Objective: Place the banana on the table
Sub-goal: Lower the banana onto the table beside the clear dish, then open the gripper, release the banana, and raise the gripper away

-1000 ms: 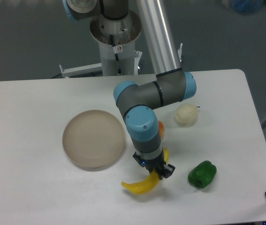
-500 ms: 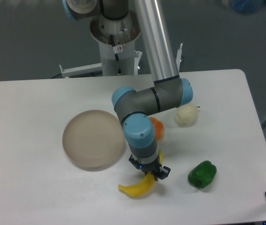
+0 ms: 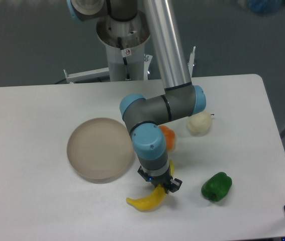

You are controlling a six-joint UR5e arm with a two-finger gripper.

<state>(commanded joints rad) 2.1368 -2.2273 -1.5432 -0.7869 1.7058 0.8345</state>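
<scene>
The bright-yellow banana (image 3: 145, 201) lies low at the front of the white table (image 3: 31, 211), its free end pointing left, just right of the plate's front edge. My gripper (image 3: 159, 187) points straight down and is shut on the banana near its right half. A short yellow tip shows behind the gripper at its upper right. I cannot tell whether the banana touches the tabletop.
A round beige plate (image 3: 100, 148) sits left of the gripper. An orange fruit (image 3: 168, 136) is partly hidden behind my wrist. A pale cream fruit (image 3: 199, 123) lies at the right rear, a green pepper (image 3: 216, 186) at the right front.
Over the last second the gripper moved a little left and down with the banana. In the last half second it barely moved.
</scene>
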